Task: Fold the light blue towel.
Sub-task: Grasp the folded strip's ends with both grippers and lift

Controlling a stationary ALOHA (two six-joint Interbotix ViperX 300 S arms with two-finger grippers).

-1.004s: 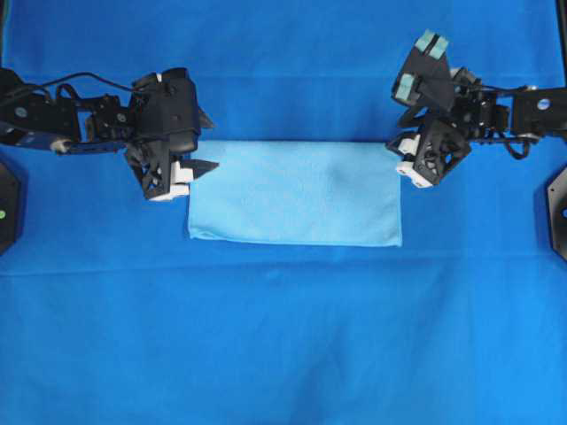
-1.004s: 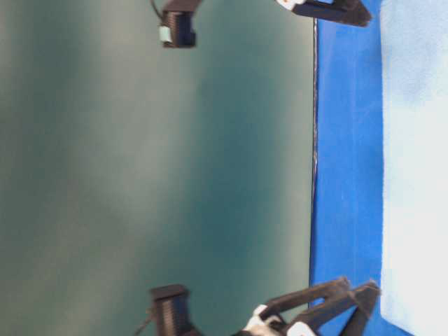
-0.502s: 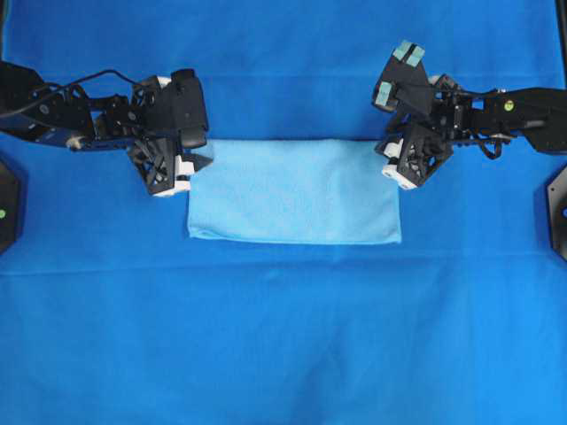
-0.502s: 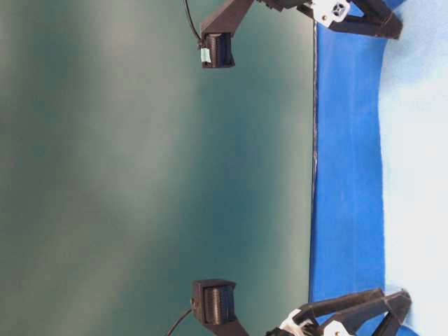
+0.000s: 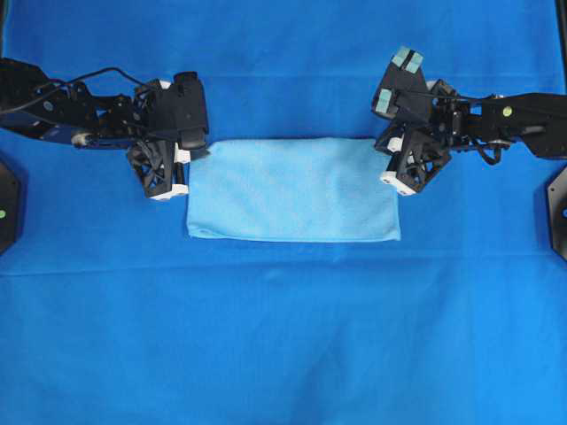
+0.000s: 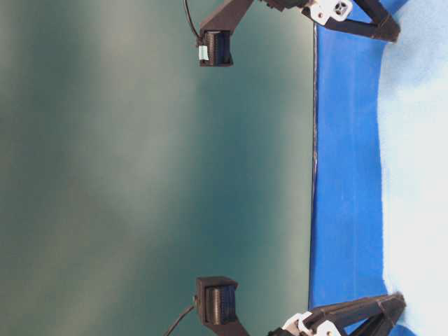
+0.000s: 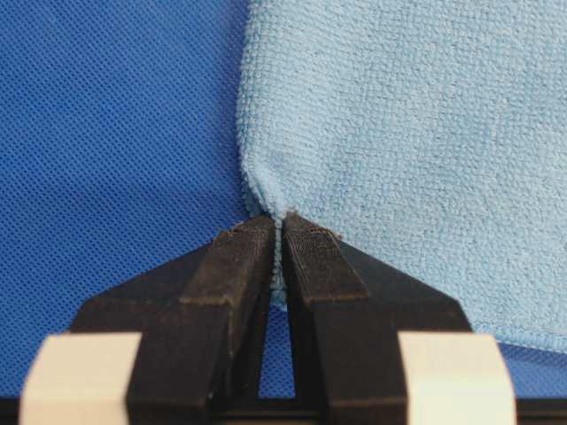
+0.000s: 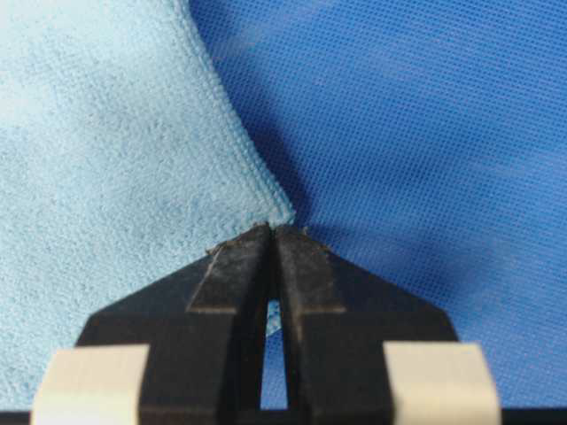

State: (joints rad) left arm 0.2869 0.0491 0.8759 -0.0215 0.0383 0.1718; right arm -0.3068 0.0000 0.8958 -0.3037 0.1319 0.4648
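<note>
The light blue towel (image 5: 292,190) lies flat as a wide rectangle on the royal-blue table cloth (image 5: 283,336). My left gripper (image 5: 195,154) is shut on the towel's far left corner. In the left wrist view the fingertips (image 7: 248,243) pinch a tuck of the towel (image 7: 407,133), with the gripper (image 7: 277,223) low on the cloth. My right gripper (image 5: 391,150) is shut on the far right corner. The right wrist view shows the gripper (image 8: 273,230) clamping the towel's (image 8: 115,177) hemmed corner. In the table-level view both grippers (image 6: 386,29) (image 6: 395,302) touch the towel (image 6: 416,175).
The royal-blue table cloth covers the whole table around the towel. Black arm bases sit at the left edge (image 5: 7,208) and right edge (image 5: 558,208). A plain green wall (image 6: 140,168) stands behind the table's far edge.
Both grippers have moved down onto the towel's far corners and gone from open to shut on them. The towel itself has not shifted.
</note>
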